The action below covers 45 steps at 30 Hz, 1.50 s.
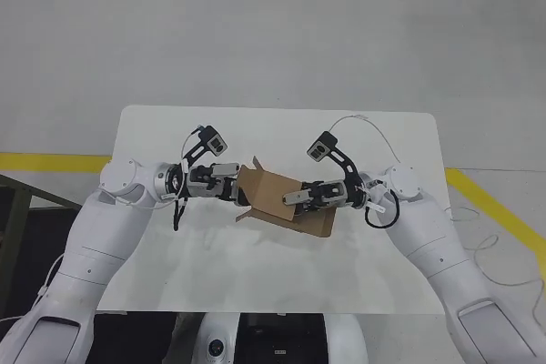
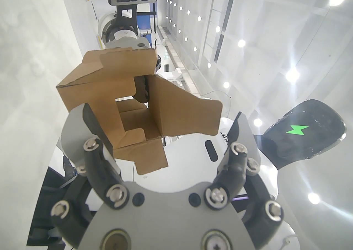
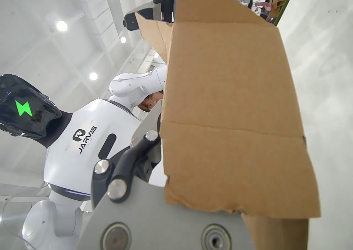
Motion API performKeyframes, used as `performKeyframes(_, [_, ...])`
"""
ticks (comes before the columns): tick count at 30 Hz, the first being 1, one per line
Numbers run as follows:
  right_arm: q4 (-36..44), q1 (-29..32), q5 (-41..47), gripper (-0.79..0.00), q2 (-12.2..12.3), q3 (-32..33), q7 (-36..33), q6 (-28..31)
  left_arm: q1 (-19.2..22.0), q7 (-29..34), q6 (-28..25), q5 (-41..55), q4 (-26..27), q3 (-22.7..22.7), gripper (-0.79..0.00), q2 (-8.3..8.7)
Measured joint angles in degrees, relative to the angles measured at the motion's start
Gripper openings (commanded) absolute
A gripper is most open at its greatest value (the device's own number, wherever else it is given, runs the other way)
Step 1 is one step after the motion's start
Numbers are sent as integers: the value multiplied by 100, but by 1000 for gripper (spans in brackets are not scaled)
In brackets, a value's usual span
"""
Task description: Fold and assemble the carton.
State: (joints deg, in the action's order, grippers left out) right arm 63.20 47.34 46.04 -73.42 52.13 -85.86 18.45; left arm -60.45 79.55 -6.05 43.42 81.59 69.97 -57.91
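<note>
A brown cardboard carton point(image 1: 282, 198), partly folded with flaps sticking out, is held above the middle of the white table point(image 1: 164, 264). My right gripper point(image 1: 299, 195) is shut on the carton's wall; one finger point(image 3: 150, 127) shows beside the cardboard point(image 3: 229, 102) and another dark finger point(image 2: 142, 91) shows inside the carton. At the carton's other end my left gripper point(image 2: 162, 124) is open, with its fingers spread wide. One left finger point(image 2: 91, 124) rests against a flap of the carton point(image 2: 132, 91); the other stands clear of it.
The table's edges lie well away from both grippers on all sides. Loose cables point(image 1: 373, 127) trail over the floor to the right of the table. Yellow tape point(image 1: 36, 162) marks the floor around the table.
</note>
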Motion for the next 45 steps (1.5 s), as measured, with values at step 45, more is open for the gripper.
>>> performKeyframes(45, [-184,258,45,-785,109,647,402,402,-214,-323,-326,-543,209,233,0,37])
